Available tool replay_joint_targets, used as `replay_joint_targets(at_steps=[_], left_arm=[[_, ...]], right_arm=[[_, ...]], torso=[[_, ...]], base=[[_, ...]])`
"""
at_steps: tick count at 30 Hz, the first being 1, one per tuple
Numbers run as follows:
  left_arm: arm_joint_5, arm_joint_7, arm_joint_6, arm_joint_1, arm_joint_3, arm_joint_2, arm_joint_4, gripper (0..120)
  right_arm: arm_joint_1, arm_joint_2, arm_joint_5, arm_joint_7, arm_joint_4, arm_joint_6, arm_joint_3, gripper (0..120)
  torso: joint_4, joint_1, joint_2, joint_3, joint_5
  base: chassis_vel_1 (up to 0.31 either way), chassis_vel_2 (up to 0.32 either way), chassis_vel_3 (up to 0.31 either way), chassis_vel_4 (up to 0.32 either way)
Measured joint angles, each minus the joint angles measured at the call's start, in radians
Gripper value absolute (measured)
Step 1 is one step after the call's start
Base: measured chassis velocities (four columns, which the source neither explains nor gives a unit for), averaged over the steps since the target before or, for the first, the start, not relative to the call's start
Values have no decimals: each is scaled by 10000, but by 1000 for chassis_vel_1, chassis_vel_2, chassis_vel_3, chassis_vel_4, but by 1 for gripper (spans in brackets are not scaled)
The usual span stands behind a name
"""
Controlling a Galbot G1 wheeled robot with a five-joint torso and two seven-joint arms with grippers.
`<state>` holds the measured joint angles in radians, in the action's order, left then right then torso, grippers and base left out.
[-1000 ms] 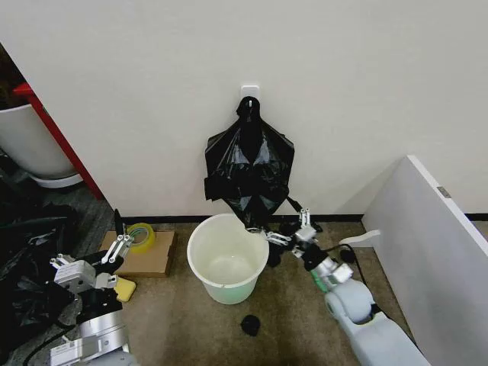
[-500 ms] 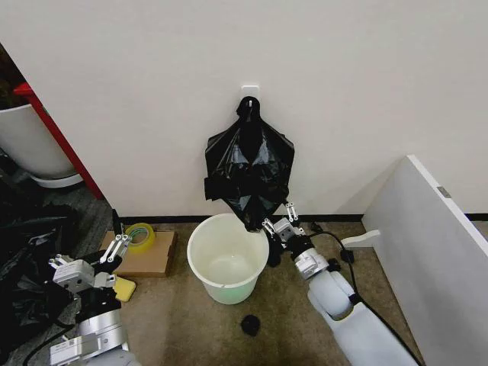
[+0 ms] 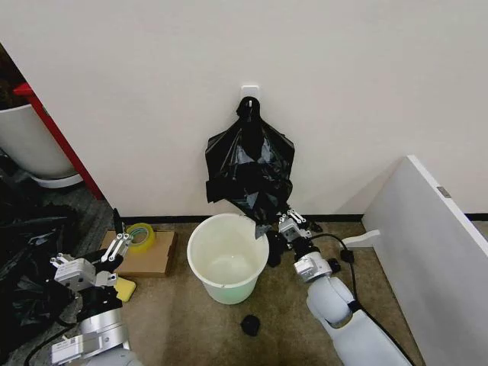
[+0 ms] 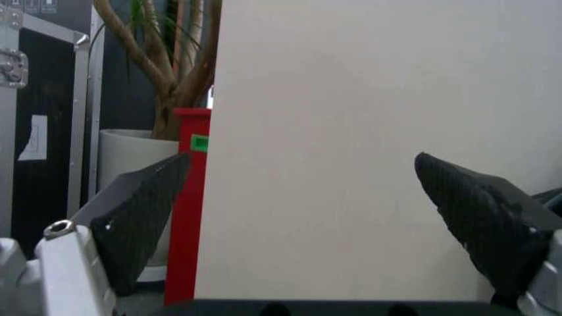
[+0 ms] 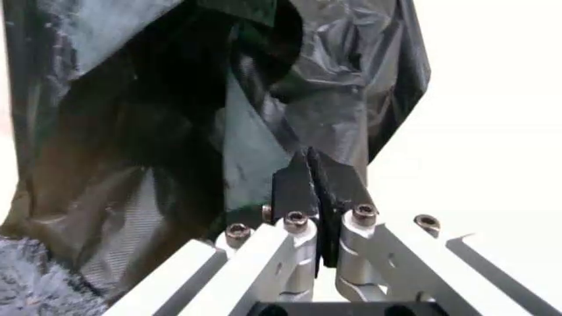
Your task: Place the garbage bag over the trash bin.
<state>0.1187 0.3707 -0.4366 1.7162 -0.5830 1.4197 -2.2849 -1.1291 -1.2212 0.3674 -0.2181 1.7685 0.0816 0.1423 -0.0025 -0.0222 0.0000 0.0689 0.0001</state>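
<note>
1. The right gripper (image 3: 281,204) is pinched shut at the lower right edge of the garbage bag (image 3: 250,169), which hangs on the wall above it.
2. The trash bin (image 3: 226,258) stands just beside that gripper, unlined; freeing, opening and fitting the bag remain.
3. The left gripper (image 3: 118,235) waits well apart, fingers spread.

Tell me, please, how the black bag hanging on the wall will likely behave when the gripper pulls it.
The bag looks thin and crinkled, so it will probably hang limp and stretch, not keep its shape. Its glossy film may slip between the shut fingers of the right gripper. It seems light, so it could drift rather than drop neatly into the bin.
</note>
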Motion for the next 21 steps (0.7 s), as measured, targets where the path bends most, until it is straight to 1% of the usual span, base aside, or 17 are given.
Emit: replay_joint_targets(at_steps=[3, 6, 8, 9, 10, 12, 13, 14, 15, 16, 17, 19, 21], left_arm=[[0, 0, 0, 3, -24, -23, -15, 100], [3, 0, 1, 2, -30, -22, -28, 100], [-5, -2, 2, 1, -11, -5, -23, 100], [-5, -2, 2, 1, -11, -5, -23, 100], [-13, -3, 2, -3, -2, 6, -10, 100], [-28, -5, 3, -12, 11, 14, 13, 100], [-31, -5, 3, -14, 13, 17, 24, 100], [-33, -6, 3, -18, 13, 18, 29, 100], [-35, -7, 4, -21, 12, 20, 36, 100], [-35, -7, 4, -23, 10, 22, 40, 100], [-35, -7, 4, -23, 10, 22, 40, 100], [-37, -7, 4, -25, -2, 25, 57, 100], [-39, -7, 4, -31, -15, 26, 66, 100]], right_arm=[[-25, 12, -140, 15, 34, 101, 24, 0], [-122, 76, -587, 268, 203, 581, -23, 1], [-219, 131, -656, 395, 398, 687, -160, 10], [-219, 131, -656, 395, 398, 687, -160, 10], [-252, 172, -607, 389, 481, 607, -264, 15], [-277, 268, -440, 199, 594, 205, -536, 22], [-263, 314, -405, 29, 618, -42, -696, 24], [-219, 349, -380, -208, 617, -351, -883, 30], [-142, 362, -352, -427, 604, -662, -1042, 34], [-66, 363, -332, -570, 567, -867, -1142, 38], [-66, 363, -332, -570, 567, -867, -1142, 38], [123, 319, -222, -839, 440, -1294, -1342, 47], [330, 236, -29, -1210, 309, -1821, -1554, 54]], torso=[[0, 0, 0, 0, 0], [0, 0, 0, 0, 0], [0, 0, 0, 0, 0], [0, 0, 0, 0, 0], [0, 0, 0, 0, 0], [0, 0, 0, 0, 0], [0, 0, 0, 0, 0], [-1, 0, 0, 0, 0], [0, 0, 0, 0, 0], [0, 0, 0, 0, 0], [0, 0, 0, 0, 0], [0, -1, 0, 0, 0], [1, -1, 0, 0, 0]], base=[[0, 0, 0, 0], [0, 0, 0, 0], [0, 0, 0, 0], [0, 0, 0, 0], [0, 0, 0, 0], [0, 0, 0, 0], [0, 0, 0, 0], [0, 0, 0, 0], [0, 0, 0, 0], [0, 0, 0, 0], [0, 0, 0, 0], [0, 0, 0, 0], [0, 0, 0, 0]])
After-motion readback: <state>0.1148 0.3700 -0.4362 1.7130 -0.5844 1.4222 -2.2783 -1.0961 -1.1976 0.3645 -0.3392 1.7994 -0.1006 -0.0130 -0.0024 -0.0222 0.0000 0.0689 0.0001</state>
